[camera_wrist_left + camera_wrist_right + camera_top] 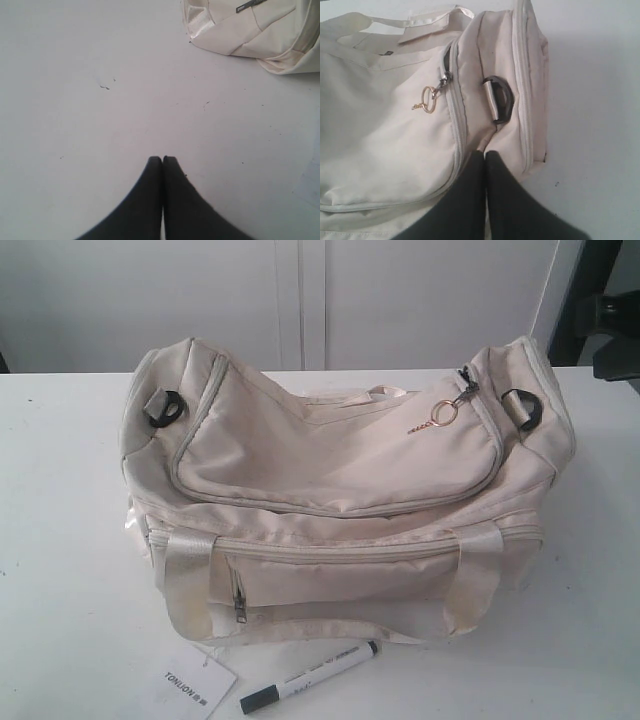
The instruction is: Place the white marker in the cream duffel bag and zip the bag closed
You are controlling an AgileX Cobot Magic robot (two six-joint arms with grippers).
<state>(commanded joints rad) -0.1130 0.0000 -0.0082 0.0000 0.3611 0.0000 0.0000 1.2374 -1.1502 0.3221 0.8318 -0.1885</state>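
the white marker (310, 677) looks light, stiff and slick, best pinched mid-barrel, the cream duffel bag (340, 480) soft and floppy; left fingers (145, 200) and right fingers (465, 200) are clenched empty.

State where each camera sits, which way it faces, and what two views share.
Exterior: off the arms, above the table, looking down at the cream duffel bag and white marker; the right gripper shows at the top-right edge.
Left wrist: on the left arm, looking past the shut left gripper at bare table, with a bag corner at the edge.
Right wrist: on the right arm, looking past the shut right gripper at the bag's end.
Shared: exterior and right wrist both show the gold ring pull.
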